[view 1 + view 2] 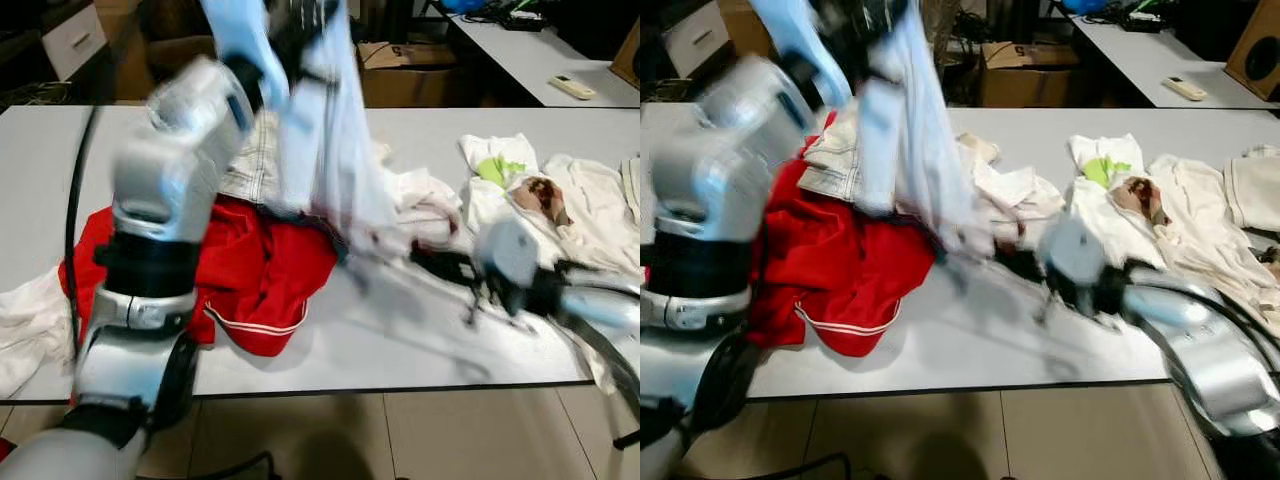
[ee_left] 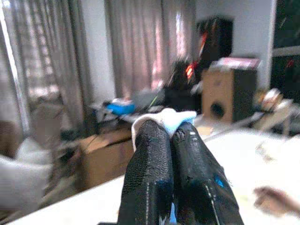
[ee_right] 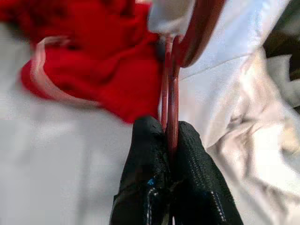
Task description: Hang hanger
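Red hanger (image 3: 169,89) is clamped between the right gripper (image 3: 169,140) fingers (image 3: 145,154); its thin double bar runs out past the fingertips toward the red garment (image 1: 255,265). Head views are motion-blurred. Right gripper (image 1: 450,268) sits low over the grey table (image 1: 400,340), just right of the red garment, and the hanger itself can't be made out there.

Red garment with white piping lies crumpled on the table's near-left part, partly behind the left arm (image 1: 165,230). Beside it on the right, a heap of white clothes (image 1: 1015,200); further right of that, more white clothes with a green patch (image 1: 497,168) and a brown print.

Left gripper (image 2: 171,136) is raised high above the red garment, fingers (image 2: 150,164) pinched together on a pale blue-white cloth (image 2: 166,117). That cloth (image 1: 320,130) hangs from it down toward the pile.

Behind the table: cardboard box (image 1: 405,75), a 2nd table (image 1: 530,60) with a remote on it, curtains and a speaker further back in the left wrist view.
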Controlling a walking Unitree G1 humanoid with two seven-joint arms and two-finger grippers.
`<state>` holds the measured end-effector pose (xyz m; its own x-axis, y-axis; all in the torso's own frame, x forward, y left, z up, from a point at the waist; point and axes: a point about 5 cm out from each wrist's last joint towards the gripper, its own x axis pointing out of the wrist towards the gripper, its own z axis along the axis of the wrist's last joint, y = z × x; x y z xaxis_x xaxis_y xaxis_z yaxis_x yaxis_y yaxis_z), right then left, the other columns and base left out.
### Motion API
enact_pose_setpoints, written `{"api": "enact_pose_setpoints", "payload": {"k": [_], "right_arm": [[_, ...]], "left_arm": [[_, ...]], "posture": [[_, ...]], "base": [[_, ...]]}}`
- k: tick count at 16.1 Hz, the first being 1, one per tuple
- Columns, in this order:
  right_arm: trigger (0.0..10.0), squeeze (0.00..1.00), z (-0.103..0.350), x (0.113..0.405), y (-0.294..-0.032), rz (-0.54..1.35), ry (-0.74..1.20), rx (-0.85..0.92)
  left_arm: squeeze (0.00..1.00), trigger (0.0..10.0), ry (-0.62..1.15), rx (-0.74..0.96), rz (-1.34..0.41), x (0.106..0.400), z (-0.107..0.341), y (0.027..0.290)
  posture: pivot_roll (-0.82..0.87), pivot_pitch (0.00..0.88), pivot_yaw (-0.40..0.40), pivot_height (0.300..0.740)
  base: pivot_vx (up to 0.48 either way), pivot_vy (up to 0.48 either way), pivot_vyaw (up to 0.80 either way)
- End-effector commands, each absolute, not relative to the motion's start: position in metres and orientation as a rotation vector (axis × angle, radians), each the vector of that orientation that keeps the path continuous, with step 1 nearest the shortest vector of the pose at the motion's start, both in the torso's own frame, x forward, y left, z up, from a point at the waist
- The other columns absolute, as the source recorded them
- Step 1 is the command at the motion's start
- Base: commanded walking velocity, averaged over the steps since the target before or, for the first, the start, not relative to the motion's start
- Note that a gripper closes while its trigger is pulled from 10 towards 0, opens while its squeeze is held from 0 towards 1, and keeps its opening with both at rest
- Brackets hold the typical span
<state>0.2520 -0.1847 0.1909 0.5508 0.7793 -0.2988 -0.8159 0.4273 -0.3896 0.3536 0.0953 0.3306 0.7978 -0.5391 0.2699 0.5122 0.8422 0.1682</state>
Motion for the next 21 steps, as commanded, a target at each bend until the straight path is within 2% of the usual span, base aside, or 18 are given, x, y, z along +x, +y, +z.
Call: {"api": "enact_pose_setpoints", "payload": {"k": [1, 4, 6, 8, 9, 10, 12, 14, 16, 18, 20, 21], "right_arm": [[10.0, 0.0, 0.196, 0.245, -0.186, 1.037, 0.089, -0.544], [10.0, 0.0, 0.196, 0.227, -0.205, 1.076, 0.219, -0.566], [10.0, 0.0, 0.198, 0.215, -0.218, 1.092, 0.309, -0.597], [10.0, 0.0, 0.205, 0.211, -0.225, 1.082, 0.323, -0.588], [10.0, 0.0, 0.214, 0.208, -0.23, 1.069, 0.313, -0.557], [10.0, 0.0, 0.226, 0.204, -0.235, 1.054, 0.298, -0.518], [10.0, 0.0, 0.245, 0.196, -0.254, 1.021, 0.293, -0.489], [10.0, 0.0, 0.254, 0.191, -0.264, 1.013, 0.306, -0.483], [10.0, 0.0, 0.261, 0.187, -0.273, 0.999, 0.31, -0.475], [10.0, 0.0, 0.264, 0.193, -0.284, 0.879, 0.286, -0.489], [10.0, 0.0, 0.256, 0.2, -0.286, 0.801, 0.302, -0.509], [10.0, 0.0, 0.253, 0.204, -0.285, 0.758, 0.293, -0.456]], "left_arm": [[0.0, 10.0, -0.289, 0.197, -0.546, 0.358, 0.32, 0.095], [0.0, 10.0, -0.177, 0.395, -0.429, 0.375, 0.276, 0.113], [0.0, 10.0, -0.118, 0.436, -0.388, 0.381, 0.256, 0.126], [0.0, 10.0, -0.084, 0.494, -0.404, 0.381, 0.244, 0.132], [0.0, 10.0, -0.046, 0.534, -0.492, 0.375, 0.235, 0.132], [1.0, 10.0, 0.055, 0.505, -0.632, 0.362, 0.222, 0.134], [1.0, 10.0, 0.218, 0.64, -0.692, 0.347, 0.206, 0.167], [1.0, 10.0, 0.257, 0.636, -0.743, 0.339, 0.209, 0.18], [1.0, 10.0, 0.264, 0.652, -0.911, 0.322, 0.212, 0.186], [1.0, 10.0, 0.266, 0.491, -1.116, 0.295, 0.225, 0.189], [1.0, 10.0, 0.199, 0.357, -1.202, 0.284, 0.244, 0.182], [1.0, 10.0, 0.123, 0.273, -1.243, 0.279, 0.257, 0.177]], "posture": [[-0.15, 0.027, 0.038, 0.74], [-0.15, 0.031, 0.041, 0.74], [-0.15, 0.031, 0.044, 0.74], [-0.15, 0.033, 0.048, 0.74], [-0.15, 0.035, 0.051, 0.74], [-0.15, 0.038, 0.054, 0.74], [-0.15, 0.038, 0.054, 0.74], [-0.15, 0.04, 0.05, 0.74], [-0.15, 0.04, 0.05, 0.74], [-0.15, 0.04, 0.05, 0.74], [-0.14, 0.039, 0.047, 0.74], [-0.14, 0.039, 0.047, 0.74]], "base": [[0.0, 0.0, 0.0], [0.0, 0.0, 0.0], [0.0, 0.0, 0.0], [0.0, 0.0, 0.0], [0.0, 0.0, 0.0], [0.0, 0.0, 0.0], [0.0, 0.0, 0.0], [0.0, 0.0, 0.0], [0.0, 0.0, 0.0], [0.0, 0.0, 0.0], [0.0, 0.0, 0.0], [0.0, 0.0, 0.0]]}}
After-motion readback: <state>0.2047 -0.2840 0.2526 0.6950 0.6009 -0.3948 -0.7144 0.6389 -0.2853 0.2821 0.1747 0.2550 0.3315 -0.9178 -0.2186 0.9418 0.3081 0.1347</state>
